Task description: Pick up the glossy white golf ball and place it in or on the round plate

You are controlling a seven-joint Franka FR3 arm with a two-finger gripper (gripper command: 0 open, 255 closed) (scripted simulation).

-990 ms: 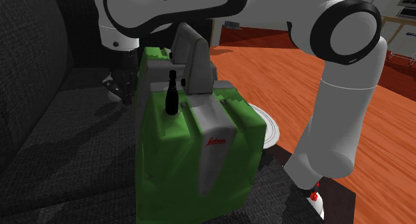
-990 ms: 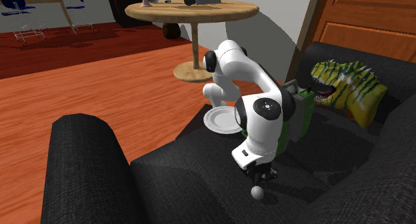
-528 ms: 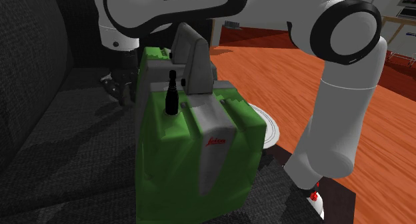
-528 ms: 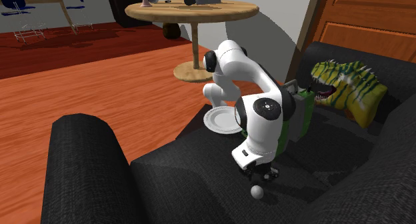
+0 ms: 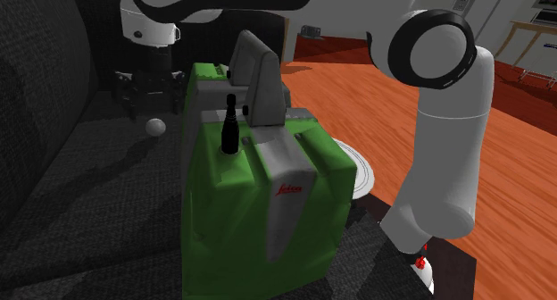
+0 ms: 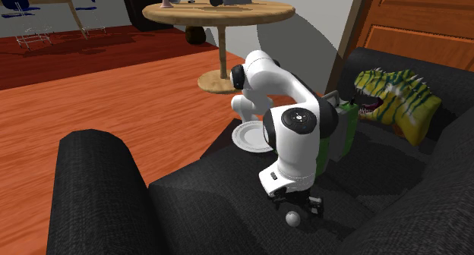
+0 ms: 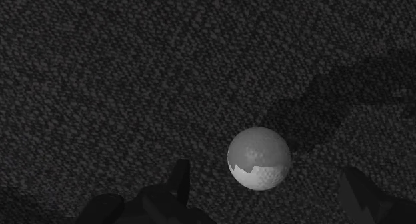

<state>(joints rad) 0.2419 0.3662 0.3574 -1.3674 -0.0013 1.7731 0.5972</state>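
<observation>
Beneath parted pincer (image 7: 265, 175), golf ball (image 7: 259, 159) (round).

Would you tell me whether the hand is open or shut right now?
Open: the fingers of the hand stand apart in the wrist view, and the ball lies between them, touching neither.

Green case (image 5: 234, 209), striped dinosaur toy (image 6: 395, 96), round table (image 6: 190, 17)

Golf ball (image 7: 259, 159) lying on sofa seat (image 7: 133, 69), just below pincer (image 7: 265, 172). Case (image 5: 259, 200) standing beside pincer; plate (image 5: 361, 178) lying beyond case.
</observation>
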